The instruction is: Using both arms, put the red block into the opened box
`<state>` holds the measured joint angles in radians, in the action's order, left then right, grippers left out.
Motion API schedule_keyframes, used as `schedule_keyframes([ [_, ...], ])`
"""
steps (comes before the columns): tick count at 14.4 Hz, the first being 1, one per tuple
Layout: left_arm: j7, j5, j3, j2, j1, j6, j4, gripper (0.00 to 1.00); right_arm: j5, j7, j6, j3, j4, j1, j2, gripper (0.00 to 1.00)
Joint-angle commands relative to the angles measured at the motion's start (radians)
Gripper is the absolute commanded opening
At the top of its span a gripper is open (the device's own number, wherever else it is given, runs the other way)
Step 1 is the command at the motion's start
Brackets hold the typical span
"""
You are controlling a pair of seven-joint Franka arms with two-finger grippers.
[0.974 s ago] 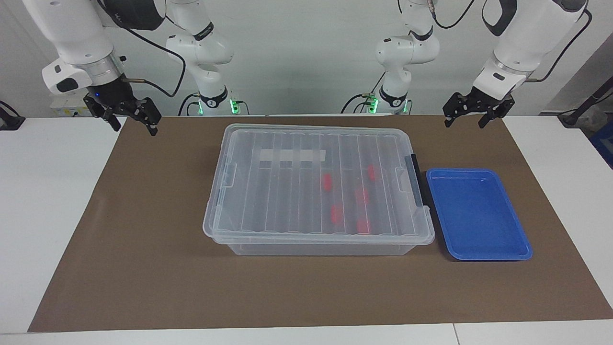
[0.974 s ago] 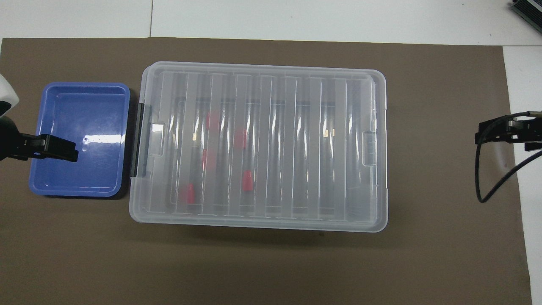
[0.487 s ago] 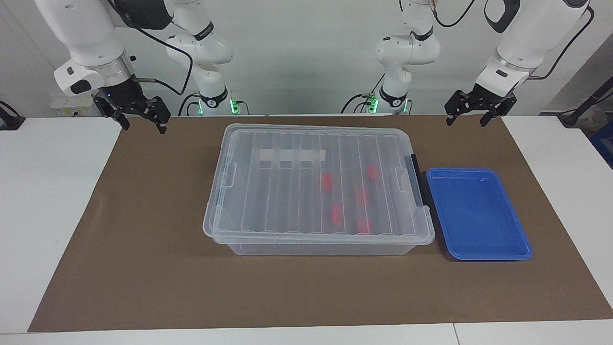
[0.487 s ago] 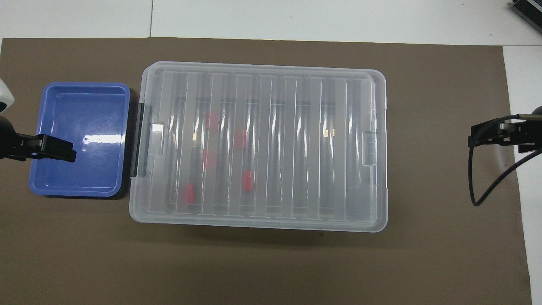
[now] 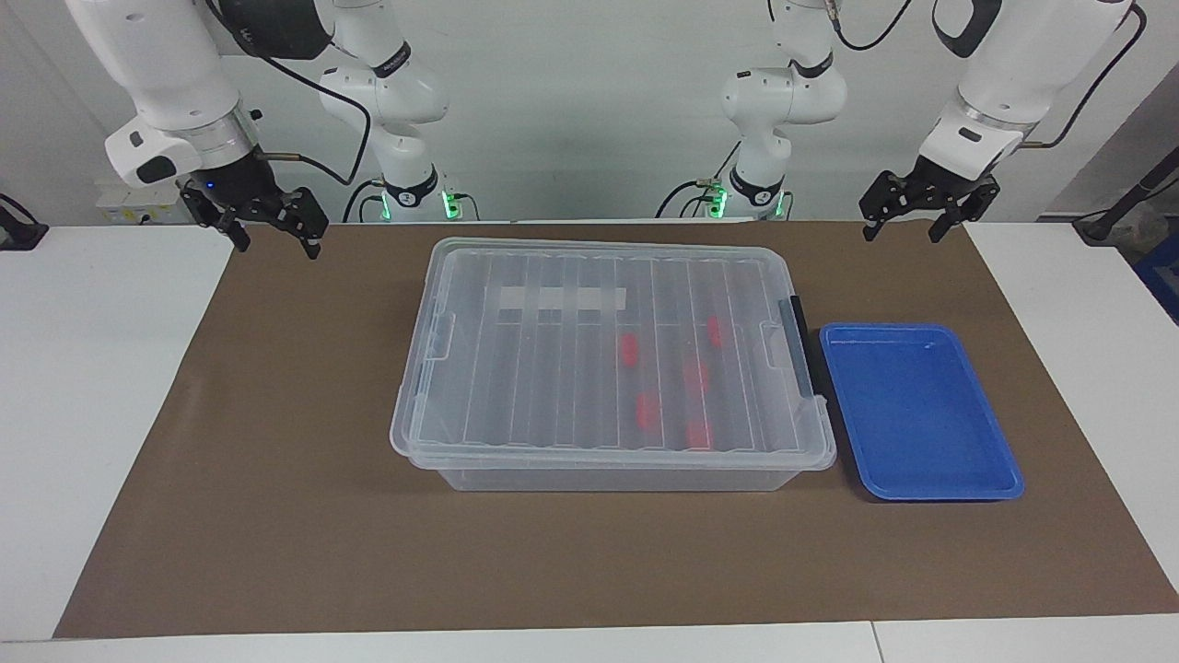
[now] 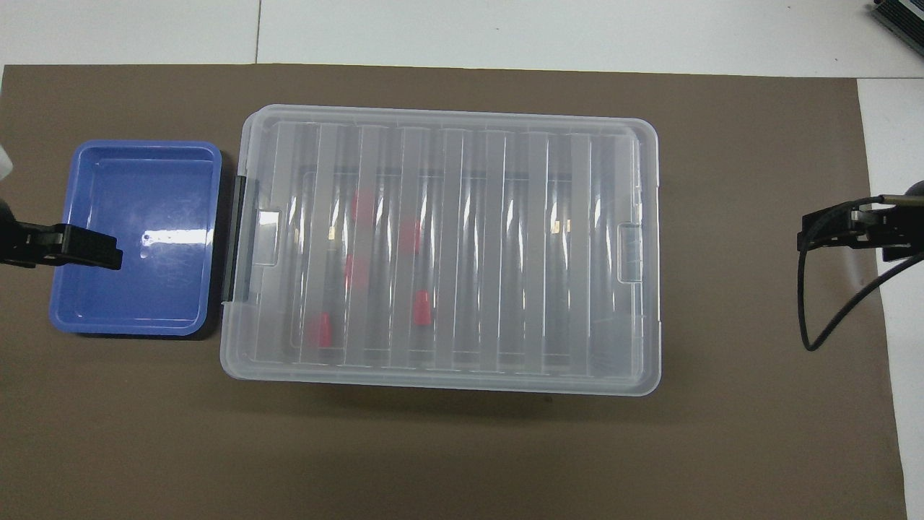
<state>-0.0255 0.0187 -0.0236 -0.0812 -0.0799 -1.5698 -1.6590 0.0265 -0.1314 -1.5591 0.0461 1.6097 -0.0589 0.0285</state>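
Five red blocks (image 5: 647, 411) already lie inside the box (image 5: 612, 359), its lid shut. Left gripper (image 5: 914, 211) and right gripper (image 5: 269, 219) hang above the left and right sides of the table, jaws released, empty; judged done, nothing next but resting

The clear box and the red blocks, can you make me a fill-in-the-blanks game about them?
1. The lid on the clear box is ____.
2. The red blocks lie ____ the box.
3. The blue tray holds ____.
4. The left claw and the right claw hang in the air with their fingers ____.

Missing words: shut; inside; nothing; open
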Motion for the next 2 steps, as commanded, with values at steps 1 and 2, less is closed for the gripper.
schedule_keyframes([
  [1, -0.002, -0.025, -0.015, -0.015, 0.009, -0.019, 0.01, 1.0, -0.008, -0.028, -0.025, 0.008, 0.019, -0.006, 0.01, 1.0],
  [2, -0.002, -0.025, -0.018, -0.015, 0.011, -0.016, 0.016, 1.0, -0.01, -0.028, -0.024, 0.008, 0.019, -0.006, 0.01, 1.0],
])
